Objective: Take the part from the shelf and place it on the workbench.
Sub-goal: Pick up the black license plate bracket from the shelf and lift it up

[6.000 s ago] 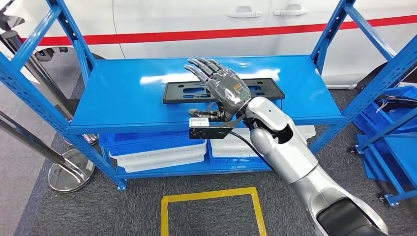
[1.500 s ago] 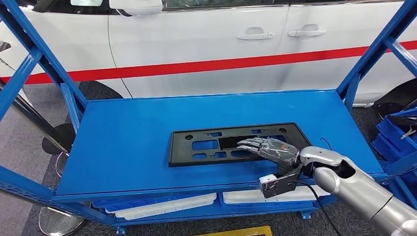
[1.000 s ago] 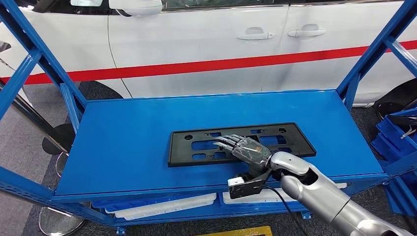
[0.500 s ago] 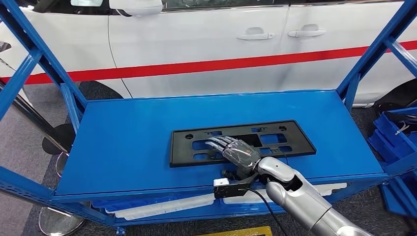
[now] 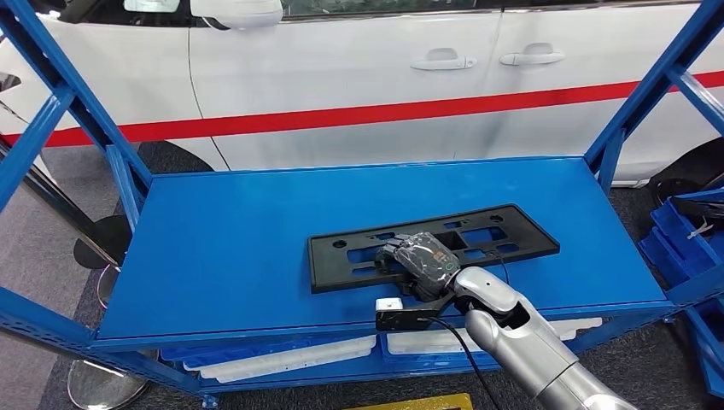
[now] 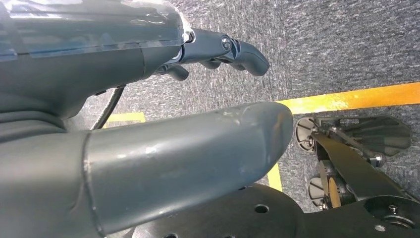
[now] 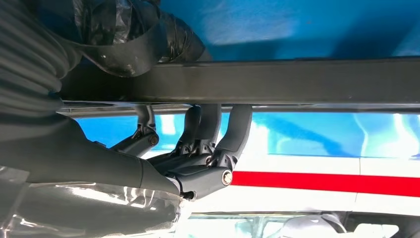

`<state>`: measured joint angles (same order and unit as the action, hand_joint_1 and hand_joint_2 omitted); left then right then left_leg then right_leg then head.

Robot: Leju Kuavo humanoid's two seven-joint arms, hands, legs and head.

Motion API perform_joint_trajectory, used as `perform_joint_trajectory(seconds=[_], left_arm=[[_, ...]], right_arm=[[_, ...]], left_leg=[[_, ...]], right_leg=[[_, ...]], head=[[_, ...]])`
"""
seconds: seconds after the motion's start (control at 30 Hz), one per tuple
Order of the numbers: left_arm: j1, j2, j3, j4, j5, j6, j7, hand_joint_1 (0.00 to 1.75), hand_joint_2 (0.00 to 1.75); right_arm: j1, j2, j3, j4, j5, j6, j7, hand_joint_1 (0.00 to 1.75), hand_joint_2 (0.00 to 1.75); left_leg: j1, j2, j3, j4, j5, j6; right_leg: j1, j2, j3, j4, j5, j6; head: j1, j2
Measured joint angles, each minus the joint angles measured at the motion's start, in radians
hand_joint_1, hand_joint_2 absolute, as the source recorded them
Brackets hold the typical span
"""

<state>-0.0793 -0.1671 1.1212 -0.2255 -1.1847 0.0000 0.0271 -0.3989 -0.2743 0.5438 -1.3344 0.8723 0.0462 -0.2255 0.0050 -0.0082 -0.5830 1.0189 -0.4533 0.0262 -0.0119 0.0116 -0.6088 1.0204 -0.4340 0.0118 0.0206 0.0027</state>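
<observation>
The right hand (image 5: 420,260) has curled its fingers (image 7: 218,129) over the near edge of the part (image 5: 433,244), which has turned slightly on the shelf (image 5: 222,231); lifting looks next. The left hand (image 6: 148,148) hangs holding nothing.

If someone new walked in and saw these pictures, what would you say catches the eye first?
Probably the black part, a flat frame with cutouts, lying on the bright blue shelf with the right robot hand gripping its near edge, fingers curled over it. Behind the shelf stands a white car with a red stripe along its doors.
</observation>
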Motion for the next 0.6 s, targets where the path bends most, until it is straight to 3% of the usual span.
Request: perform_joint_trajectory(seconds=[0.27, 0.5, 0.6], left_arm=[[0.0, 0.0, 0.0, 0.0, 0.0, 0.0, 0.0, 0.0, 0.0], [0.0, 0.0, 0.0, 0.0, -0.001, 0.0, 0.0, 0.0, 0.0], [0.0, 0.0, 0.0, 0.0, -0.001, 0.0, 0.0, 0.0, 0.0]], right_arm=[[0.004, 0.002, -0.015, 0.0, 0.001, 0.0, 0.0, 1.37, 1.75], [0.004, 0.002, -0.021, 0.0, 0.001, 0.0, 0.0, 1.68, 1.75], [0.004, 0.002, -0.023, 0.0, 0.003, 0.0, 0.001, 1.75, 1.75]], left_leg=[[0.0, 0.0, 0.001, 0.0, 0.0, 0.0], [0.0, 0.0, 0.002, 0.0, 0.0, 0.0], [0.0, 0.001, 0.002, 0.0, 0.0, 0.0]], right_leg=[[0.0, 0.0, 0.001, 0.0, 0.0, 0.0], [0.0, 0.0, 0.001, 0.0, 0.0, 0.0], [0.0, 0.0, 0.001, 0.0, 0.0, 0.0]], head=[[0.0, 0.0], [0.0, 0.0], [0.0, 0.0]])
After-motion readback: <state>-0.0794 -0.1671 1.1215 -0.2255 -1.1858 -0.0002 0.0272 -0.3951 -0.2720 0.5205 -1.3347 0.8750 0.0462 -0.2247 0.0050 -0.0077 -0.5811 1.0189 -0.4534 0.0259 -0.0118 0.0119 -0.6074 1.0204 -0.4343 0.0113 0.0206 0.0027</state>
